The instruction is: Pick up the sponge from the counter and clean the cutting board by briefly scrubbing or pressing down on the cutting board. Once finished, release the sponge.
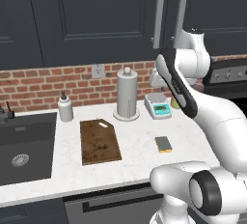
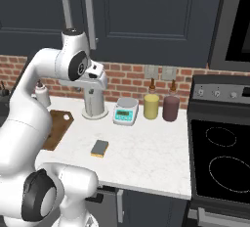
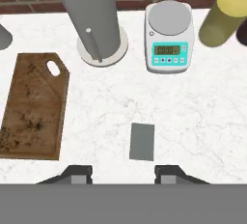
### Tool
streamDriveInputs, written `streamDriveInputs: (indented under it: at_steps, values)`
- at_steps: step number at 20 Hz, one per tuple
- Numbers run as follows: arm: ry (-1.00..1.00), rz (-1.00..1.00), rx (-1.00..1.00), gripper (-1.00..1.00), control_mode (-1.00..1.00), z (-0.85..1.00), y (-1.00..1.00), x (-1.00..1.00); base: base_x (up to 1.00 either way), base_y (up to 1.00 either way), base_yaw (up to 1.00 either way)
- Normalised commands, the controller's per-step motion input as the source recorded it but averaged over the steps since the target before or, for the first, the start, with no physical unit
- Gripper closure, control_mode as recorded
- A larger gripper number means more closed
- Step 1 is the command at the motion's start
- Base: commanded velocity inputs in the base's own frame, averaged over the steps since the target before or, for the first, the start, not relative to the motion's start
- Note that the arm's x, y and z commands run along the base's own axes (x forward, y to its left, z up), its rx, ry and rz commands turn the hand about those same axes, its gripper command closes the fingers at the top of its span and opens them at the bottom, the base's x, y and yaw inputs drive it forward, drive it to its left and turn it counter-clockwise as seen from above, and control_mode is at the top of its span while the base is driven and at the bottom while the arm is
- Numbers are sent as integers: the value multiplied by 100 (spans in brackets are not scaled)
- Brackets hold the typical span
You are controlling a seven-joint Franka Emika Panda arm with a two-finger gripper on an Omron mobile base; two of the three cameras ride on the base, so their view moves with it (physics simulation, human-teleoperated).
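The sponge lies flat on the counter, right of the cutting board. It looks soft and light. The gripper hangs above it, wide open, and should pinch its long sides

The small yellow sponge with its dark scouring top lies alone on the white speckled stone desk, bare surface on every side, so it is open from above. The dark brown stained wooden cutting board lies well apart from it, with bare desk between. Along the brick wall stand the obstacles: a tall grey paper-towel holder, a white-and-teal kitchen scale and a yellow bottle.
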Motion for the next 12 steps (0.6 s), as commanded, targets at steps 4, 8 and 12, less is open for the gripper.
streamDriveInputs:
  at_steps: [4, 8, 12]
  values:
    - [0, 0, 3, -100, -100, -31, 0, 0, 0, 0, 0]
    - [8, 0, 4, -100, -100, -51, -2, 0, 0, 0, 0]
    - [9, 0, 0, -100, -100, -64, -1, -4, 0, 0, 0]
